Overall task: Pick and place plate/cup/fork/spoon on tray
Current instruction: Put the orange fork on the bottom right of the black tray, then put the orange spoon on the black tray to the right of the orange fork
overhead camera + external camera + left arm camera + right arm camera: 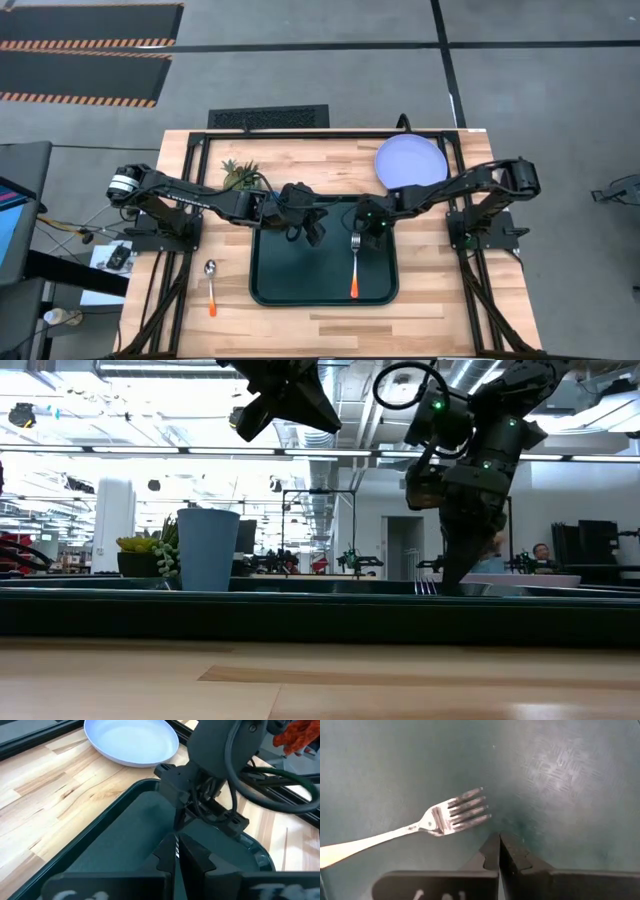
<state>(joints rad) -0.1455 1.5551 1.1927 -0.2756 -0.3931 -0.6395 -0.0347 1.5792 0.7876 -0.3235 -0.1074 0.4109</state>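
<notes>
Fork (pixel 354 262) on tray (pixel 270 280), right fingers (pixel 512 855) closed, cup (pixel 208 549) apparently aboard

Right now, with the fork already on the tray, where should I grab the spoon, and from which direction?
Take the spoon mid-handle, coming straight down with the left gripper, fingers across the handle. It lies flat on the bare table left of the tray, bowl away from the front edge, nothing crowding it.

From overhead I can't find the cup (pixel 208 549) at all, the left arm sits right over that corner of the tray (pixel 268 285). In my right wrist cam the fork (pixel 415 830) handle runs off the edge. The plate (pixel 520 579) is just a thin sliver at counter height.
</notes>
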